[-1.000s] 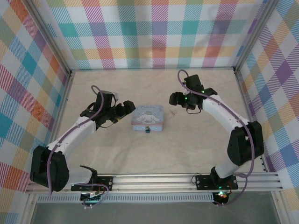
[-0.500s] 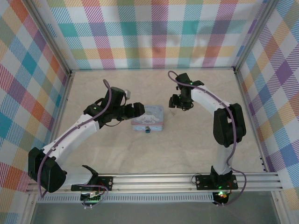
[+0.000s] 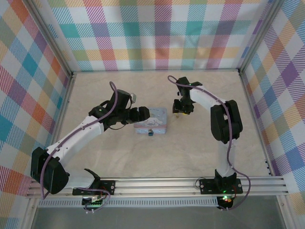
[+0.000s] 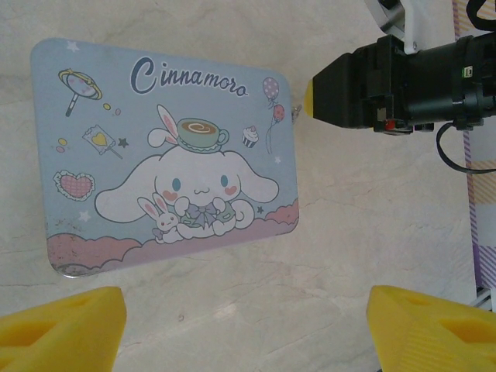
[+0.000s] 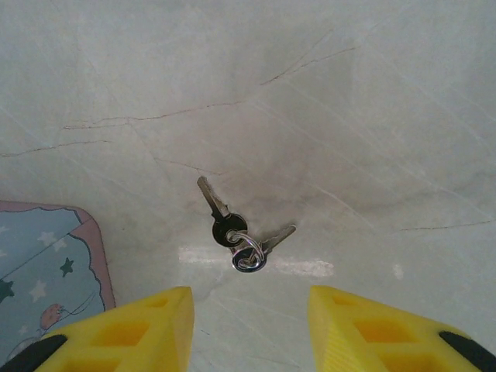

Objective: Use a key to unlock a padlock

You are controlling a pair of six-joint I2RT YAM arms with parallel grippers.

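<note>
The left claw (image 3: 143, 114) is hovering just beside the left edge of the tin (image 3: 151, 119). Its yellow fingers (image 4: 66, 329) are standing wide apart with nothing between them, so it is released. From the left wrist, the tin is lying flat on the worktop (image 3: 119, 157), cartoon lid up, ahead of the fingertips.

The padlock (image 3: 150, 133) is hanging from the clasp on the tin's near side, and neither claw is touching it.

The right claw (image 3: 181, 112) is pointing down at the worktop just right of the tin. Its fingers (image 5: 136, 333) are standing apart and gripping nothing, so it too is released.

The key (image 5: 221, 213) is lying flat on the worktop near the tin's right edge. From the right wrist it is showing just past the fingertips, in line with the gap between them, and the fingers are not touching it. Its dark head is hanging on a small ring (image 5: 248, 257) together with a second key (image 5: 277, 236), and the two blades are pointing in different directions.
</note>
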